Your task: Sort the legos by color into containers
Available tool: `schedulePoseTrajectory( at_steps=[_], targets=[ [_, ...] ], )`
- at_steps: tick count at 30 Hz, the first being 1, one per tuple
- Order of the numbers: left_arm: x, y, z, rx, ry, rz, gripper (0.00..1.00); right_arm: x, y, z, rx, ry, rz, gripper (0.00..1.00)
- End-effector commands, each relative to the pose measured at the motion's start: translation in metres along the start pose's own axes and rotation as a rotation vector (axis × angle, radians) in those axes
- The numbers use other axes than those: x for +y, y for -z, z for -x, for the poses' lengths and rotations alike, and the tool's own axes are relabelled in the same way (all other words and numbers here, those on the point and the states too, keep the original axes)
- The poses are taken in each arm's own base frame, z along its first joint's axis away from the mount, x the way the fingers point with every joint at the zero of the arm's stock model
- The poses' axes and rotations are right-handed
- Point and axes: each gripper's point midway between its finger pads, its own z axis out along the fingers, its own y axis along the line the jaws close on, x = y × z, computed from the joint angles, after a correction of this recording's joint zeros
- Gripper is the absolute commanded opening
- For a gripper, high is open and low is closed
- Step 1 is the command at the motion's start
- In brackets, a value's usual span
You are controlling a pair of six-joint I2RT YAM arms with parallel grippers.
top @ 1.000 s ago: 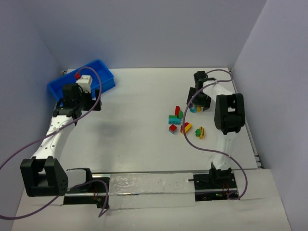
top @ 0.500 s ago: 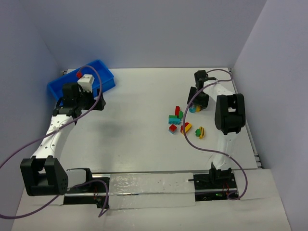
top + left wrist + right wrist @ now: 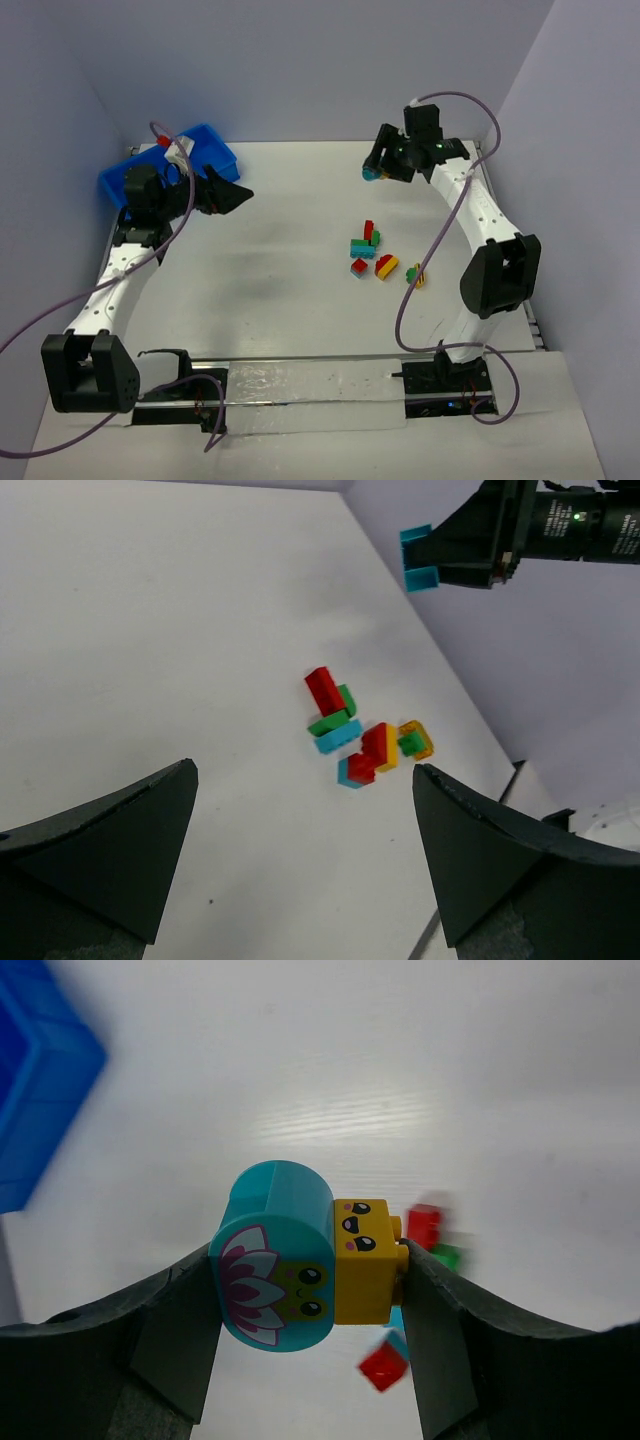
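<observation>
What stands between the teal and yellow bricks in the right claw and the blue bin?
The open left gripper hangs beside the bin's right end, roughly on the straight line from the bricks; nothing else visible does.
</observation>
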Motion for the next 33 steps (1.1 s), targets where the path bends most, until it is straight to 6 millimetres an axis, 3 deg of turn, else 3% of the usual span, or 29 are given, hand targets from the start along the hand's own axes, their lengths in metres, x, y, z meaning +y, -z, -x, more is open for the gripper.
schedulePoseTrajectory(
  at_steps=[1, 3, 5, 7, 12, 18, 33],
  targets=[
    [-0.026, -0.014, 0.032, -0.124, 0.061, -0.074, 0.97, 0.065, 0.019, 0.008, -0.041, -0.084, 0.125, 0.46],
    [-0.022, -0.024, 0.032, -0.136, 0.073, -0.041, 0.96, 0.086, 0.015, -0.003, -0.018, -0.075, 0.133, 0.46],
    [-0.020, -0.036, 0.027, -0.127, 0.065, -0.013, 0.95, 0.099, 0.012, -0.003, -0.014, -0.097, 0.151, 0.46],
    [-0.023, -0.051, 0.020, -0.105, 0.053, -0.005, 0.95, 0.124, 0.013, -0.005, 0.004, -0.102, 0.207, 0.46],
    [-0.028, -0.075, 0.006, -0.071, 0.040, 0.003, 0.95, 0.159, -0.001, -0.012, 0.065, -0.135, 0.277, 0.45],
    [-0.027, -0.088, 0.014, -0.085, 0.036, 0.022, 0.94, 0.180, -0.011, -0.027, 0.144, -0.219, 0.339, 0.41],
    [-0.021, -0.121, 0.009, -0.062, 0.009, 0.096, 0.91, 0.201, -0.025, -0.065, 0.263, -0.354, 0.369, 0.39]
  ],
)
